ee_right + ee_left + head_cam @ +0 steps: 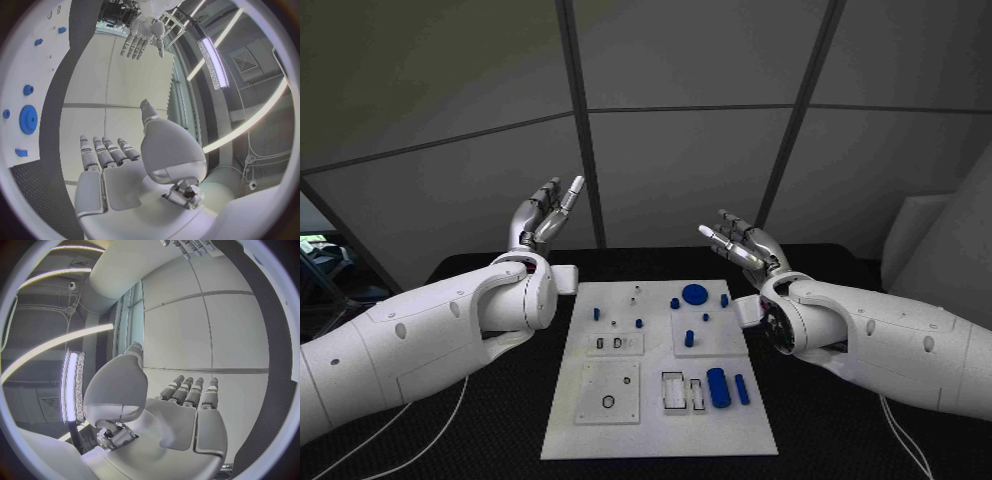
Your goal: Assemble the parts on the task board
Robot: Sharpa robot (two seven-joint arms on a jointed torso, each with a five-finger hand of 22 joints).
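Both hands sit raised at the far end of the table, the left hand [545, 215] beside the board's far left corner and the right hand [740, 245] beside its far right corner, fingers apart and holding nothing. Between them the white task board [661, 440] lies uncovered. Small blue parts [718, 387] stand scattered over it, upright pegs among them.

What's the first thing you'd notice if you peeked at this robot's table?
Two silver hands raised open above the table's far side, the left hand and the right hand, holding nothing. Between the arms lies the white task board, dotted with small blue parts, with a round blue gear near its far edge.
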